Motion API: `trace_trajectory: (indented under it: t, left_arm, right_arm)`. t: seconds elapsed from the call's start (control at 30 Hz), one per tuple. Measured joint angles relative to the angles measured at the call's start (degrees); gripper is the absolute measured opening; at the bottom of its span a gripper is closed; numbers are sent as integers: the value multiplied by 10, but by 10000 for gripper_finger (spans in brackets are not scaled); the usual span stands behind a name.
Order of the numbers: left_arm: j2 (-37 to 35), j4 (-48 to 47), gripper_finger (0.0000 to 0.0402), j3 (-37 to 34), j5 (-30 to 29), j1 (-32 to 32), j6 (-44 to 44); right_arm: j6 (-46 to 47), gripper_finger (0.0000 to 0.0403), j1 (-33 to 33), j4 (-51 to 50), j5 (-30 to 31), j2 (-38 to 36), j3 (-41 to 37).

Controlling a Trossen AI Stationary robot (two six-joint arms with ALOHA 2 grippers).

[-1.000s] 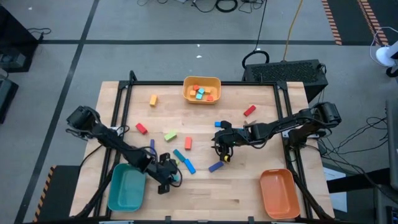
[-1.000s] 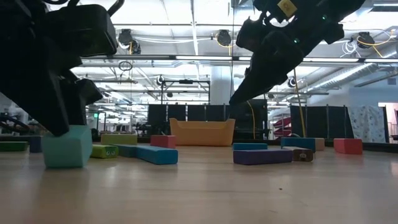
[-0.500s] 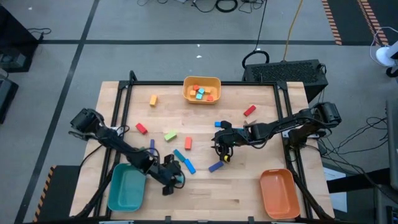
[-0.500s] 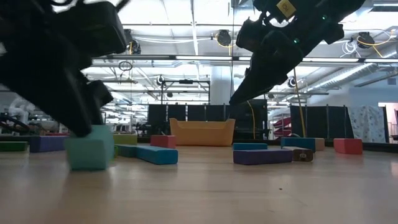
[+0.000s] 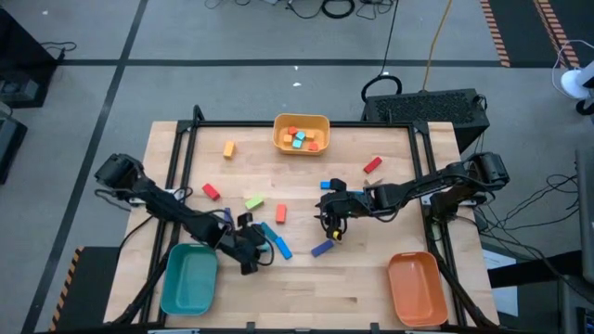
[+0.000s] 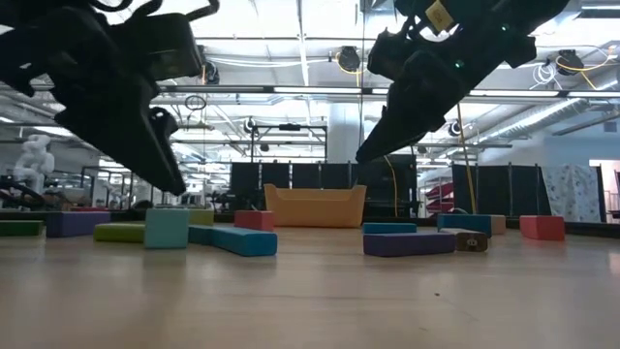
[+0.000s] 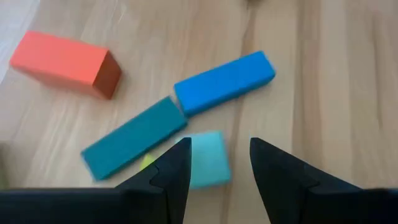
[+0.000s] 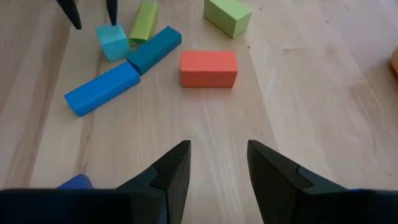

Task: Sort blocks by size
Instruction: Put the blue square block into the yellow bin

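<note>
The counter (image 5: 371,288) is seen from above carrying three trays: a teal tray (image 5: 188,281) at the left near corner, an orange tray (image 5: 413,289) at the right near corner, and a yellow tray (image 5: 301,133) at the far edge, in which several tiny cubes already lie. The remaining blocks are scattered across the middle.

The left arm is stretched from the left side toward the centre, and the left end effector (image 5: 251,252) is held just above the counter beside the teal tray. Its fingers are parted and nothing is gripped. In the left wrist view a small teal cube (image 7: 207,159) is seen resting on the counter directly between and just ahead of the two fingertips, touching the end of a dark teal bar (image 7: 132,137). A blue bar (image 7: 224,82) lies end to end with that bar, and both long axes run diagonally away from the end effector. An orange brick (image 7: 65,56) lies well apart, beyond them.

The right end effector (image 5: 331,220) is held over the middle of the counter, fingers likewise parted and empty, with a purple bar (image 5: 322,248) just nearer than it. The cluster is seen well ahead in the right wrist view, so the left arm is judged much the nearer to the cube.

The coming move is judged to be a straight descent onto the teal cube, with the neighbouring bar to be kept clear
</note>
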Motion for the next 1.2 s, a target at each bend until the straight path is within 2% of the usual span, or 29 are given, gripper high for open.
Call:
trace_trajectory:
  t: [0.13,0.37,0.47,0.87,1.2]
  left_arm:
    - [7,-1,191,0,11,-2,0]
    - [25,6,291,2,7,2,-3]
    - [33,2,319,0,5,6,-4]
    - [32,7,326,0,-28,12,0]
    - [31,7,294,-17,-22,12,90]
  right_arm:
    - [0,143,0,2,1,0,0]
    - [0,143,0,2,1,0,0]
    - [0,143,0,2,1,0,0]
    - [0,143,0,2,1,0,0]
    - [0,143,3,1,1,0,0]
